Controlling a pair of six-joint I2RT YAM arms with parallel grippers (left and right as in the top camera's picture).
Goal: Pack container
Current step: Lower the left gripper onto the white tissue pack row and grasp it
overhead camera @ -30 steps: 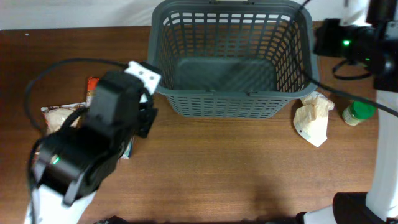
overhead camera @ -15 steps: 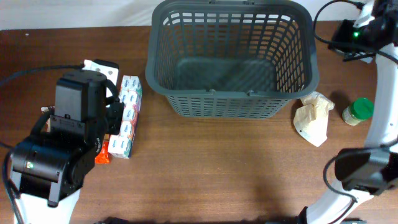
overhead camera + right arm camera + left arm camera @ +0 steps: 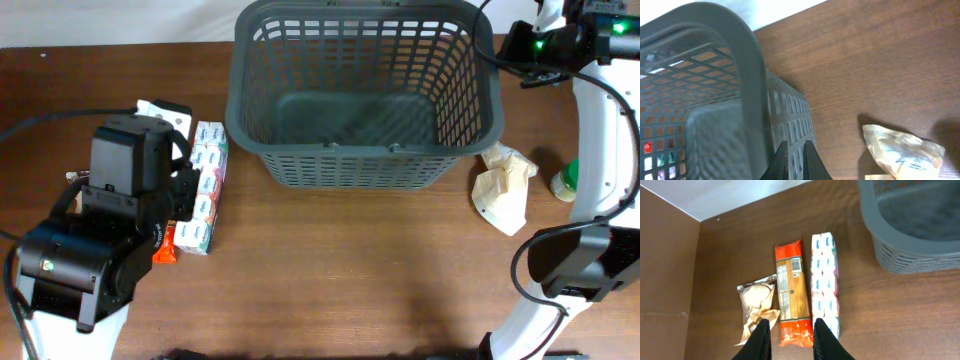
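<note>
The container, a large dark grey slotted basket (image 3: 365,165), stands empty at the back middle of the table. In the left wrist view an orange packet (image 3: 792,297) lies flat between a white and blue pack (image 3: 825,287) and a beige bag (image 3: 757,305). My left gripper (image 3: 792,332) is open, its jaws narrowly astride the orange packet's near end. The left arm (image 3: 110,240) hides that gripper from overhead. My right gripper (image 3: 794,160) is shut with nothing in it, close against the outside of the basket's (image 3: 747,75) right wall.
A crumpled beige paper bag (image 3: 500,195) lies right of the basket. A green-lidded jar (image 3: 562,180) stands beyond it, partly behind the right arm (image 3: 590,120). The white and blue pack (image 3: 205,185) lies just left of the basket. Cables trail at the far left.
My left arm has pulled back and left, uncovering the white and blue pack. My right arm has swung in to the basket's right rim, and the basket has shifted slightly left.
</note>
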